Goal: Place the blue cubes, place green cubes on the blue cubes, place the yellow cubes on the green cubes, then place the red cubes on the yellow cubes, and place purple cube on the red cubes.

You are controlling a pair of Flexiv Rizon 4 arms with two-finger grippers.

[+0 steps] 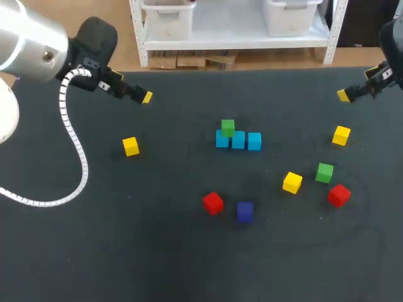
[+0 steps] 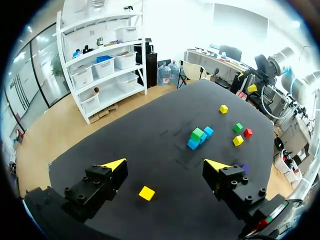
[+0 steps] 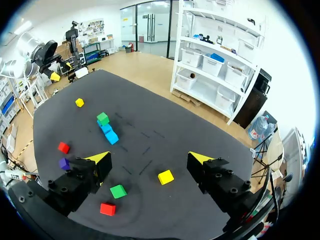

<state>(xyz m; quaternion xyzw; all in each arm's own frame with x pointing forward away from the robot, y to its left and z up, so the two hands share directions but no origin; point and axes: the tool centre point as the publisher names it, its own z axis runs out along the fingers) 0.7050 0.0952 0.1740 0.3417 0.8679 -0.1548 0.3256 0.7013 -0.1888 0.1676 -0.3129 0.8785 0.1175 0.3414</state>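
On the desk (image 1: 157, 251), with left gripper (image 2: 166, 164) and right gripper (image 3: 150, 157) wide and empty, we risk scattering the blue cubes (image 1: 238, 139) if the loose green cube (image 1: 325, 172) lands off-centre.

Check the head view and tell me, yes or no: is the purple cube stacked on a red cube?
No, the purple cube sits directly on the table, beside the red cube and apart from it.
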